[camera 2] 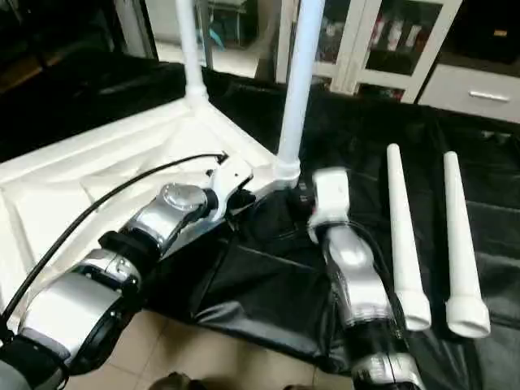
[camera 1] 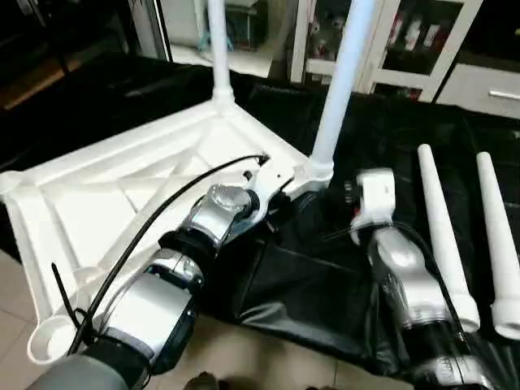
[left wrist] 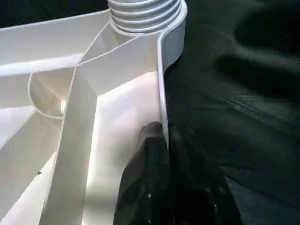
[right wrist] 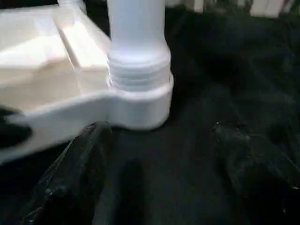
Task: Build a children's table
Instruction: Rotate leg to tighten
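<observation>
The white tabletop (camera 1: 122, 187) lies upside down on the black cloth, ribs facing up. Two white legs stand upright in its corner sockets, one at the far corner (camera 1: 218, 49) and one at the right corner (camera 1: 341, 73). My left gripper (left wrist: 164, 145) is shut on the tabletop's rim just short of that right corner socket (left wrist: 145, 18), with a finger on each side of the wall. My right gripper (right wrist: 154, 187) is open, its fingers spread wide with nothing between them, a little back from the threaded base of the right leg (right wrist: 138, 70). Two loose legs (camera 1: 443, 236) (camera 1: 497, 236) lie side by side on the cloth to the right.
The black cloth (camera 1: 309, 284) ends near me over a tiled floor (camera 1: 244, 357). An open corner socket (camera 1: 49, 337) sits at the tabletop's near left. White cabinets (camera 1: 422, 49) stand at the back. A black cable (camera 1: 154, 219) runs along my left forearm.
</observation>
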Available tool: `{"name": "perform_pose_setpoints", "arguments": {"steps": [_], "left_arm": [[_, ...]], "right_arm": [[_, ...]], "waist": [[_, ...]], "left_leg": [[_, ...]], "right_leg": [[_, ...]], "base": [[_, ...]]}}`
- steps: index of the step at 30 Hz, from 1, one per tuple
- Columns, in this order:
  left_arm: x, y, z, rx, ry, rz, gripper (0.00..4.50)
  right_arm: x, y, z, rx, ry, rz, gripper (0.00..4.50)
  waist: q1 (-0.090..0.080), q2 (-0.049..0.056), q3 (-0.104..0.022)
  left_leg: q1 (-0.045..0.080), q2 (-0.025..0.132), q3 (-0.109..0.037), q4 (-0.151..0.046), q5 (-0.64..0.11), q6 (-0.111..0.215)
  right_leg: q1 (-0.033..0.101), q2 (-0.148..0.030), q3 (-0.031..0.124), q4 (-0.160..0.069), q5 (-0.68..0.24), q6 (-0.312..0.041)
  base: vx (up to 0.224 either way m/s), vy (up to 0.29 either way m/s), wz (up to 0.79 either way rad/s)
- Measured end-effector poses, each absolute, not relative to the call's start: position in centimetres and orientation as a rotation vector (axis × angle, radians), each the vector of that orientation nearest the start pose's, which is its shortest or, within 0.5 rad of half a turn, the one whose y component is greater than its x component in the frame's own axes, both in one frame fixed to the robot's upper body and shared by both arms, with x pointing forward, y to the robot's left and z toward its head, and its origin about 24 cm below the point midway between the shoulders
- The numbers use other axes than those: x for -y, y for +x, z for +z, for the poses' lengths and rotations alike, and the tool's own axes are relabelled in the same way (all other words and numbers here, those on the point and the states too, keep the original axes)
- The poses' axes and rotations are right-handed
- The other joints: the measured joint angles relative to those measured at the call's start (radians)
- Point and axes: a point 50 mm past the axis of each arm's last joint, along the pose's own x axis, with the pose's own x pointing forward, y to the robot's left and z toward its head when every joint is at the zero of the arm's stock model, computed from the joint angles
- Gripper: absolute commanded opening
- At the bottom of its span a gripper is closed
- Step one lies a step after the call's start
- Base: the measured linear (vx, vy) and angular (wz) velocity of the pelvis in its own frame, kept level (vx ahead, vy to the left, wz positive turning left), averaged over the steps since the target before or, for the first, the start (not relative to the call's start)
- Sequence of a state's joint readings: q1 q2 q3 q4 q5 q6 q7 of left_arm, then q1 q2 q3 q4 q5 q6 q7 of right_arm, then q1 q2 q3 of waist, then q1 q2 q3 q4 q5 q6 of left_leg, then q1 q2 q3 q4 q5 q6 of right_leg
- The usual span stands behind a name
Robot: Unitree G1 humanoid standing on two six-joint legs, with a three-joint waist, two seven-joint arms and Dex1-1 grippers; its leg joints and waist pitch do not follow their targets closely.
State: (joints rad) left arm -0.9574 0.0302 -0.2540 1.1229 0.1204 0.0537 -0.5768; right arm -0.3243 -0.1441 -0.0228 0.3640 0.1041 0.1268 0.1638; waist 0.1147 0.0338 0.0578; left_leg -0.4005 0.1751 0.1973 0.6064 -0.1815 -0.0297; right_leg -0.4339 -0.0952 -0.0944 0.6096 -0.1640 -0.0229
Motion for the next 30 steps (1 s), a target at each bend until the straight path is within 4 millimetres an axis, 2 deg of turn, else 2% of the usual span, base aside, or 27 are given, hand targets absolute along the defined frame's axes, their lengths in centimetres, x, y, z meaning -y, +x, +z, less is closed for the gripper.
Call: {"name": "perform_pose_setpoints", "arguments": {"steps": [2, 4, 5, 7, 9, 12, 14, 17, 19, 23, 25, 28, 30], "left_arm": [[-4.1, 36.9, 6.4, -0.341, 0.437, -0.897, 0.0], [-3.7, 36.8, 6.4, -0.336, 0.438, -0.904, 0.0], [-3.5, 36.8, 6.4, -0.331, 0.438, -0.904, 0.45], [-3.2, 36.9, 6.9, -0.291, 0.422, -0.9, 0.56], [-2.3, 37.4, 8.8, -0.165, 0.379, -0.9, 0.73], [-1.6, 38.0, 11.6, -0.037, 0.366, -0.896, 1.02], [-2.0, 38.2, 12.0, -0.017, 0.348, -0.885, 1.16], [-2.7, 38.3, 11.7, -0.038, 0.335, -0.884, 1.43], [-3.7, 38.2, 11.5, -0.061, 0.326, -0.919, 1.59], [-8.3, 37.6, 11.2, -0.141, 0.34, -0.998, 1.98], [-9.8, 37.0, 11.3, -0.175, 0.351, -1.035, 2.13], [-13.8, 34.0, 11.6, -0.266, 0.431, -1.177, 2.36], [-15.5, 32.8, 11.6, -0.329, 0.457, -1.217, 2.36]], "right_arm": [[16.4, 30.8, 3.4, -0.192, -0.03, 0.159, 3.75], [16.6, 30.5, 3.5, -0.191, -0.032, 0.15, 3.75], [16.6, 30.3, 3.6, -0.186, -0.032, 0.148, 3.84], [16.7, 30.2, 3.7, -0.191, -0.035, 0.146, 3.84], [16.8, 29.8, 3.6, -0.198, -0.037, 0.143, 3.84], [16.8, 29.4, 3.6, -0.215, -0.034, 0.144, 3.84], [17.0, 29.3, 3.6, -0.221, -0.041, 0.139, 3.84], [17.1, 29.1, 3.6, -0.226, -0.044, 0.139, 3.84], [17.0, 29.0, 3.7, -0.229, -0.045, 0.148, 3.84], [17.3, 28.6, 4.2, -0.22, -0.066, 0.21, 3.84], [17.3, 28.3, 4.5, -0.214, -0.067, 0.258, 3.84], [16.4, 27.3, 5.6, -0.187, -0.04, 0.433, 3.84], [16.4, 26.8, 6.2, -0.181, -0.04, 0.513, 3.84]], "waist": [[0.001, 0.009, -0.001], [0.003, 0.012, -0.001], [0.002, 0.012, -0.001], [0.002, 0.013, -0.001], [0.004, 0.011, -0.001], [-0.004, 0.011, -0.001], [-0.013, 0.01, -0.001], [-0.018, 0.01, -0.001], [-0.019, 0.01, -0.001], [-0.023, 0.01, -0.001], [-0.022, 0.009, -0.001], [-0.026, 0.007, -0.002], [-0.021, 0.005, -0.002]], "left_leg": [[0.0, -0.001, 0.002, 0.0, 0.0, 0.0], [0.0, -0.001, 0.002, 0.0, 0.0, 0.0], [-0.001, -0.001, 0.002, 0.0, 0.0, -0.001], [-0.002, 0.0, 0.001, 0.0, 0.002, -0.003], [-0.002, 0.0, 0.0, 0.0, 0.004, -0.002], [-0.001, -0.001, 0.001, 0.001, 0.004, -0.001], [0.001, -0.001, 0.0, 0.0, 0.004, -0.001], [0.0, 0.0, 0.0, 0.0, 0.004, -0.001], [0.0, 0.0, 0.0, 0.0, 0.005, 0.001], [0.0, 0.0, 0.0, -0.001, 0.007, 0.004], [0.0, 0.0, 0.0, -0.002, 0.006, 0.003], [0.001, 0.001, 0.001, -0.003, 0.003, -0.002], [0.001, 0.001, 0.001, -0.004, 0.004, -0.002]], "right_leg": [[0.0, -0.001, 0.001, 0.0, 0.001, 0.001], [0.0, -0.001, 0.001, 0.0, 0.002, 0.002], [0.0, -0.001, 0.001, 0.0, 0.003, 0.002], [0.0, -0.001, 0.0, 0.0, 0.005, 0.004], [0.002, -0.001, -0.001, -0.002, 0.006, 0.005], [0.006, -0.001, 0.0, -0.005, 0.007, 0.005], [0.008, -0.001, 0.0, -0.009, 0.009, 0.007], [0.008, -0.001, 0.0, -0.009, 0.009, 0.007], [0.008, -0.001, 0.0, -0.009, 0.009, 0.007], [0.007, 0.0, -0.001, -0.009, 0.009, 0.007], [0.008, 0.0, 0.0, -0.009, 0.009, 0.007], [0.008, 0.0, 0.0, -0.009, 0.008, 0.008], [0.008, 0.0, 0.0, -0.009, 0.008, 0.008]], "base": [[0.0, 0.0, 0.0], [0.0, 0.0, 0.0], [0.0, 0.0, 0.0], [0.0, 0.0, 0.0], [0.0, 0.0, 0.0], [0.0, 0.0, 0.0], [0.0, 0.0, 0.0], [0.0, 0.0, 0.0], [0.0, 0.0, 0.0], [0.0, 0.0, 0.0], [0.0, 0.0, 0.0], [0.0, 0.0, 0.0], [0.0, 0.0, 0.0]]}}
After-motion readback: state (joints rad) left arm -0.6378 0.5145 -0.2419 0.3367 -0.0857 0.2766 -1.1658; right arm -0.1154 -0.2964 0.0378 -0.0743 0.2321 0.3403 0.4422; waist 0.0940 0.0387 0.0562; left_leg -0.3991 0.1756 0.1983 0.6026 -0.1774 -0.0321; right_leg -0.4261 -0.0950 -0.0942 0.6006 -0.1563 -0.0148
